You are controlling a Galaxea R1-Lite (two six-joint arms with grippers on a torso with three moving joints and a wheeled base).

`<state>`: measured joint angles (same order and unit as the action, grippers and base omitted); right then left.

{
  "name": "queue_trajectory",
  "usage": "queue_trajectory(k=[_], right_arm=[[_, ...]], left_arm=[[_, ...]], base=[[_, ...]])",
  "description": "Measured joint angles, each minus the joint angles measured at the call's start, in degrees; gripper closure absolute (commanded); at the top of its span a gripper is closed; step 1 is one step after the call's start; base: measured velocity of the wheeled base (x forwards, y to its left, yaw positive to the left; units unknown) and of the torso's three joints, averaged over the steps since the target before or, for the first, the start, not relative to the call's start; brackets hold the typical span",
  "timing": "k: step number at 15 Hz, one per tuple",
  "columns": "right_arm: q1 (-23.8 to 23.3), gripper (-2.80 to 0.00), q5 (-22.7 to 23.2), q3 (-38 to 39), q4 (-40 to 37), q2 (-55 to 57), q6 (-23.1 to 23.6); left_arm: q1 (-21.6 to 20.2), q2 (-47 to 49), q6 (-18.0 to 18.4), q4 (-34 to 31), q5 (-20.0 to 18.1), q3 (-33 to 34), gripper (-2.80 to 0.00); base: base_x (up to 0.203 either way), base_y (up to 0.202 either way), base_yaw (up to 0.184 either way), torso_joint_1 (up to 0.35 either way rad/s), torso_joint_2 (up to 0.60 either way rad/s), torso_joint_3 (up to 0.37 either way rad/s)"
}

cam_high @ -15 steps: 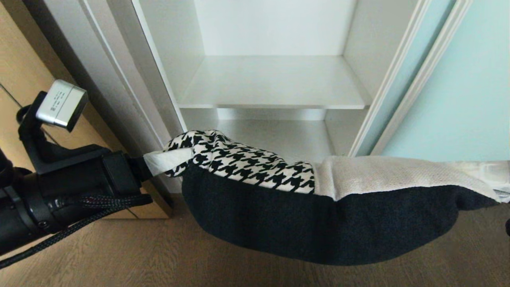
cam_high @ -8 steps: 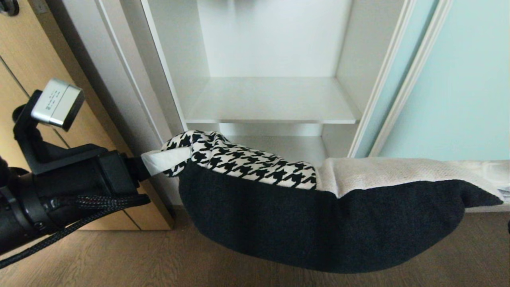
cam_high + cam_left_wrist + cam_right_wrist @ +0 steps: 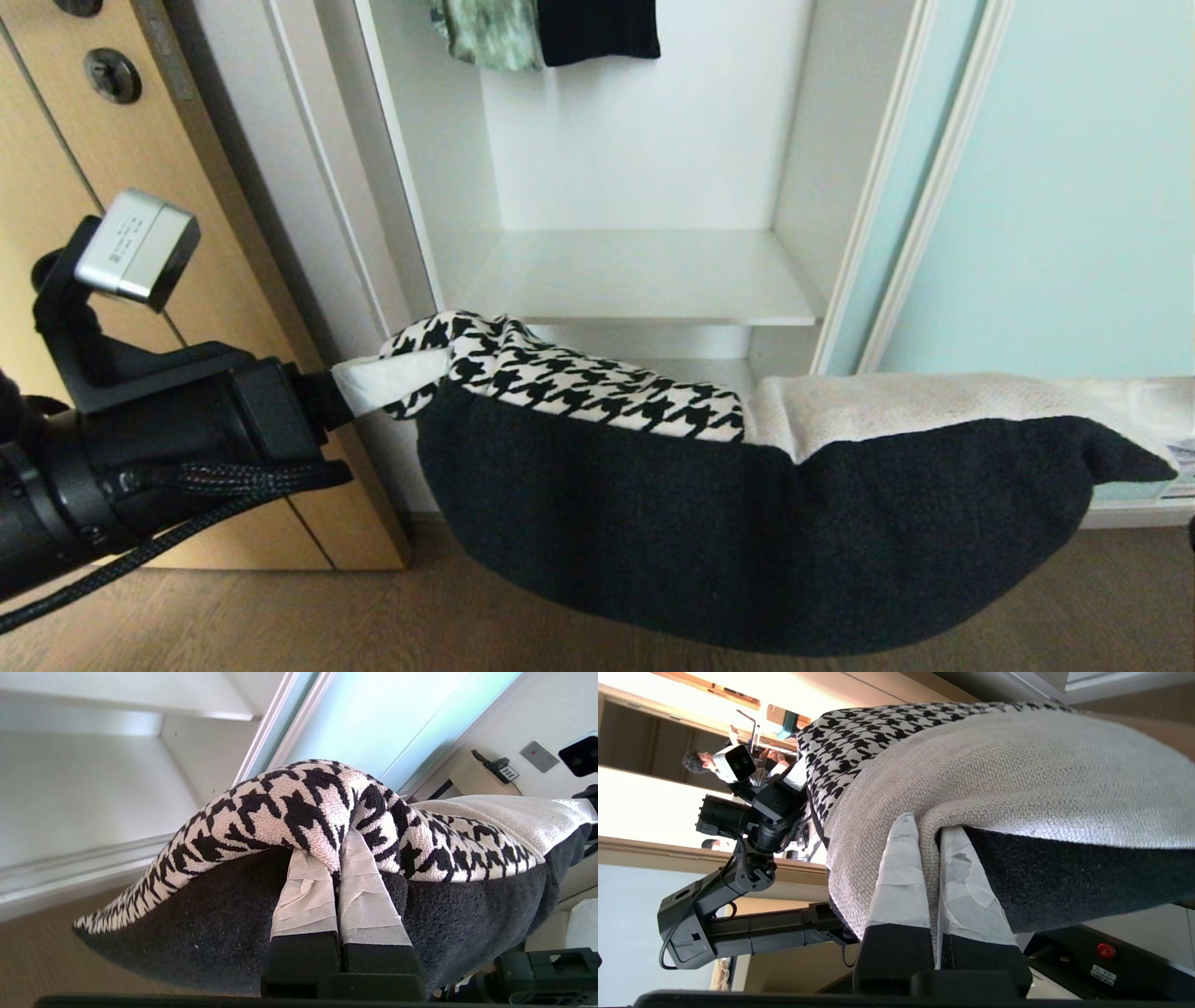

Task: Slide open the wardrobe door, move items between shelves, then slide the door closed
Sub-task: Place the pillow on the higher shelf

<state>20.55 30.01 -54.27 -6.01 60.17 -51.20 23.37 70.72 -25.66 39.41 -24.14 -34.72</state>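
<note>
The view is tilting upward (shelves sliding down). Left tool [image 3: 397, 378] and right tool [image 3: 928, 858] are pinching opposite ends of the sagging houndstooth, beige and navy textile stack [image 3: 747, 523], slung before the white shelf [image 3: 644, 280].

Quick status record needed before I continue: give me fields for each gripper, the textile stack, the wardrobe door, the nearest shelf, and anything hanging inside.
left gripper: shut on the houndstooth end of the textile stack
right gripper: shut on the beige end of the stack
textile stack: slung between both grippers, sagging in the middle, in front of the open wardrobe; houndstooth and beige on top, dark fleece below
sliding wardrobe door: slid aside to the right, opening exposed
shelf: bare white board, behind and above the stack
hanging clothes: green and black pieces at top
</note>
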Motion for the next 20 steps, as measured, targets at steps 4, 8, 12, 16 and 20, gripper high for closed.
queue_trajectory(k=[4, 8, 12, 16, 20], right_arm=[[0.0, 0.0, 0.05, -0.05, 0.0, 0.07, -0.01], [0.0, 0.0, 0.06, -0.05, 0.04, 0.29, -0.02], [0.0, 0.0, 0.04, -0.05, 0.09, 0.38, -0.01], [0.0, 0.0, 0.05, -0.05, 0.09, 0.38, 0.02], [0.21, 0.0, 0.11, -0.73, 0.63, 0.6, 0.25]], left_arm=[[0.11, -0.05, -0.11, 0.05, -0.09, 0.02, 0.0], [0.2, -0.05, -0.08, 0.19, 0.02, 0.33, 0.0], [0.11, -0.07, 0.33, 2.29, 0.24, 1.69, 0.0], [0.09, -0.28, 0.28, 3.78, 0.29, 2.58, 0.0], [0.09, -0.35, 0.42, 3.67, 0.27, 3.3, 0.0]], base=[[0.0, 0.0, 0.0, 0.002, 0.0, 0.203], [0.0, 0.0, 0.0, 0.001, 0.0, 0.171], [0.0, 0.0, 0.0, 0.003, 0.0, 0.029], [0.0, 0.0, 0.0, 0.0, 0.0, 0.0], [0.057, 0.0, -0.001, -0.001, 0.0, 0.003]])
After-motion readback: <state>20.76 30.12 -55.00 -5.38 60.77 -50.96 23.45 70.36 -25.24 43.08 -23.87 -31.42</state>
